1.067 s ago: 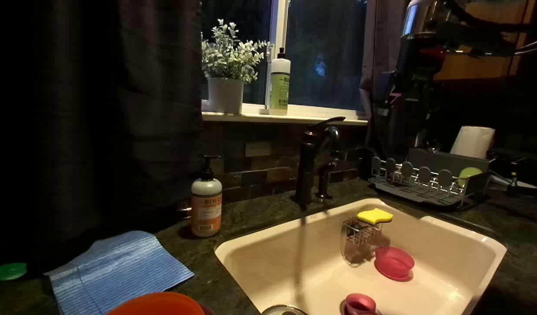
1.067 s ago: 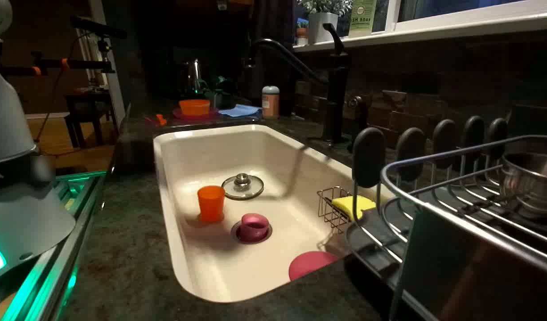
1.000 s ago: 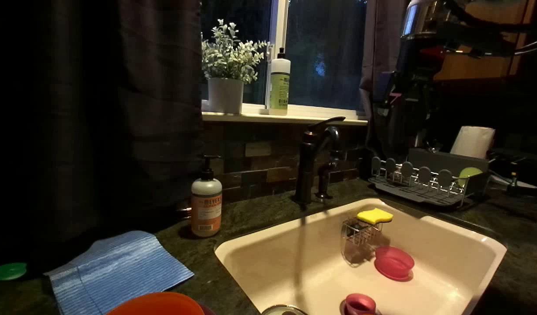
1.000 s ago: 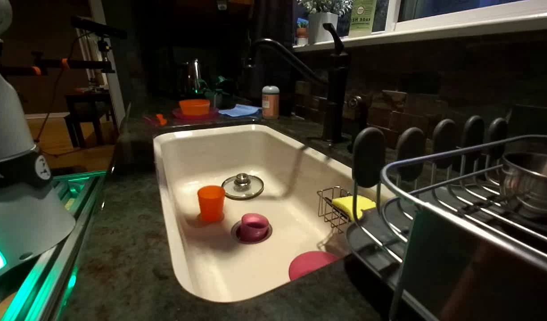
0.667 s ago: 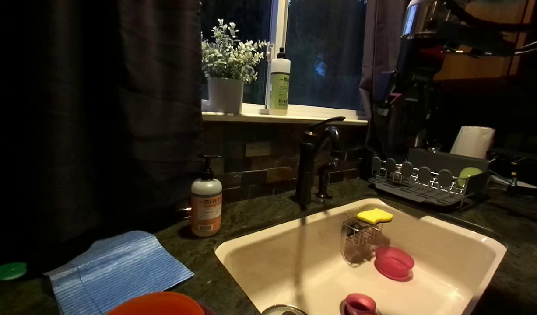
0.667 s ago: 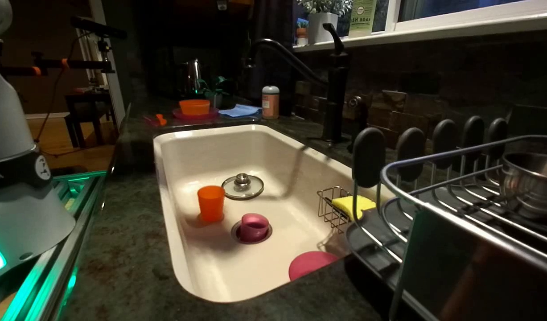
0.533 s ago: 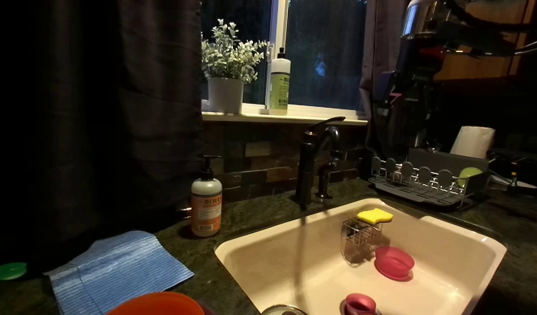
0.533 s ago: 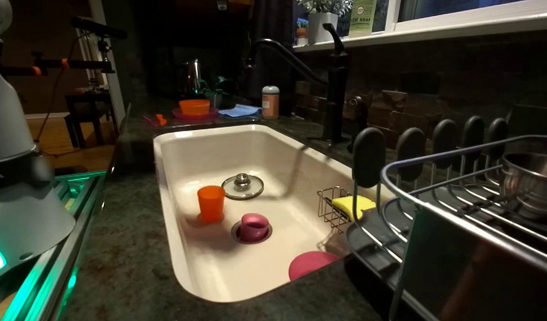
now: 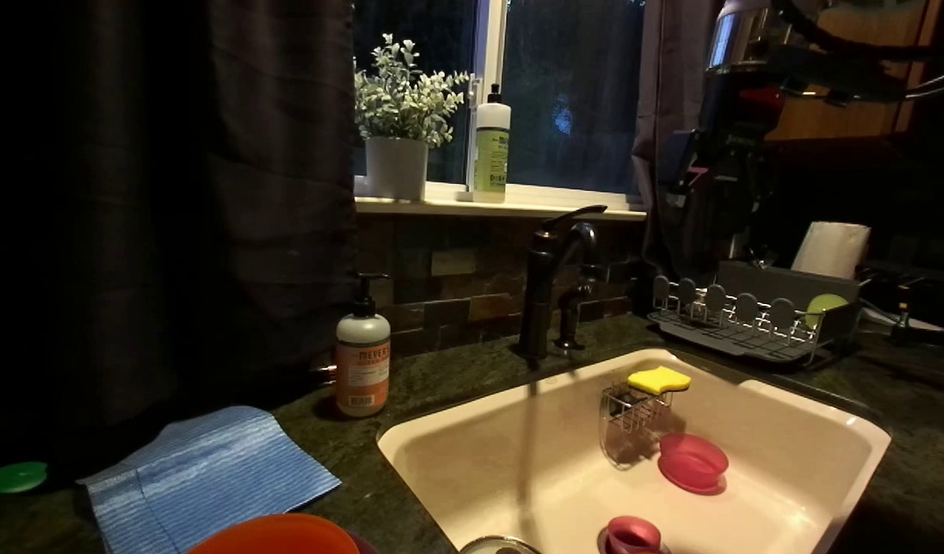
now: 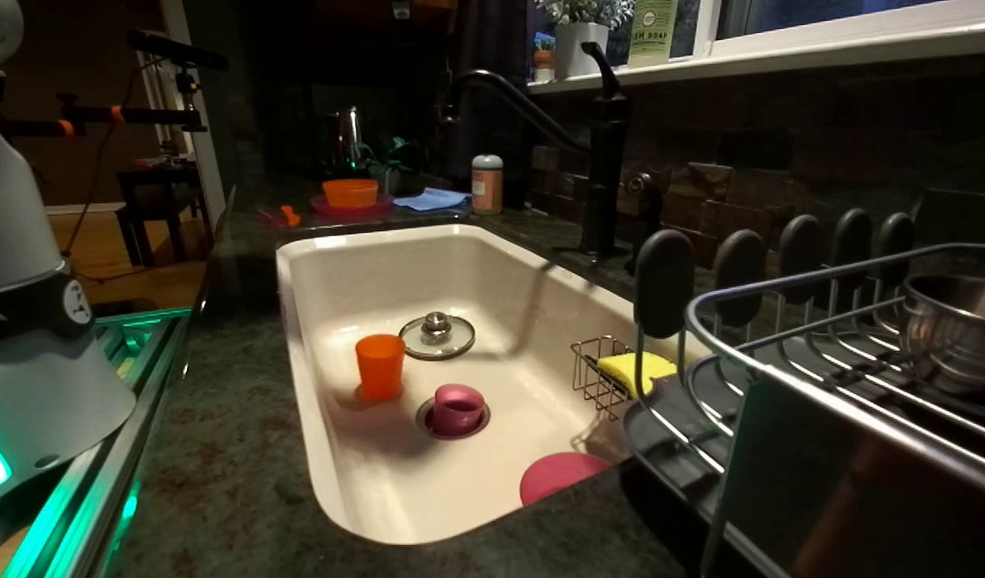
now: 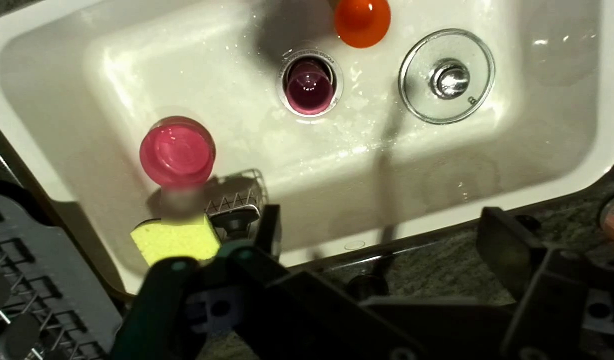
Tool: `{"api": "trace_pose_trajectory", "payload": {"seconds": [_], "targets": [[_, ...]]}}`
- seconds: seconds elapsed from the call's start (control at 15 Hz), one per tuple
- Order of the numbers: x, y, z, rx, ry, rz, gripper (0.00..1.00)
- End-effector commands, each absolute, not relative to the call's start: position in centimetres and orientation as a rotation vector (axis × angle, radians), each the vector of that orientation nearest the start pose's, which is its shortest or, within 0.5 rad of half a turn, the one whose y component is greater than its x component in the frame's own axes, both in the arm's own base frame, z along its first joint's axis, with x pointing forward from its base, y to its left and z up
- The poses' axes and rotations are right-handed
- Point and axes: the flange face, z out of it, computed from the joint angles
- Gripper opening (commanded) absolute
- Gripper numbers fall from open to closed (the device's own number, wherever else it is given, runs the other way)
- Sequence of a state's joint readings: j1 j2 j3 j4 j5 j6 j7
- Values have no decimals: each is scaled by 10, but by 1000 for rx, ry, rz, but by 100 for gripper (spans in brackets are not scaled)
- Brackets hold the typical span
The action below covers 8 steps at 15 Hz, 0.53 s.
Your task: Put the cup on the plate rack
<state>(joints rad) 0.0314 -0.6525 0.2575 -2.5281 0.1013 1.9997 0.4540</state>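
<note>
My gripper [image 11: 382,231] is spread wide, holding nothing. The cup [image 11: 309,95] sits below and ahead of it, in the drain [image 11: 338,82]; too shallow a pinch could slip.

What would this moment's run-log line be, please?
end effector: open, holding nothing; cup: at drain in sink; plate rack: beside sink; placement: not yet done
</note>
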Motion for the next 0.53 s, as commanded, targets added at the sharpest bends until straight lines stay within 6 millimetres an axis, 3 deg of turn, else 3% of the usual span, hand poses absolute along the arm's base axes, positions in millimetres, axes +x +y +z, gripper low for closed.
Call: {"api": "trace_pose_trajectory", "payload": {"seconds": [0.0, 0.47], "targets": [[337, 94, 484, -3160, 452, -260, 100], [317, 33, 443, -3172, 652, -333, 100]]}}
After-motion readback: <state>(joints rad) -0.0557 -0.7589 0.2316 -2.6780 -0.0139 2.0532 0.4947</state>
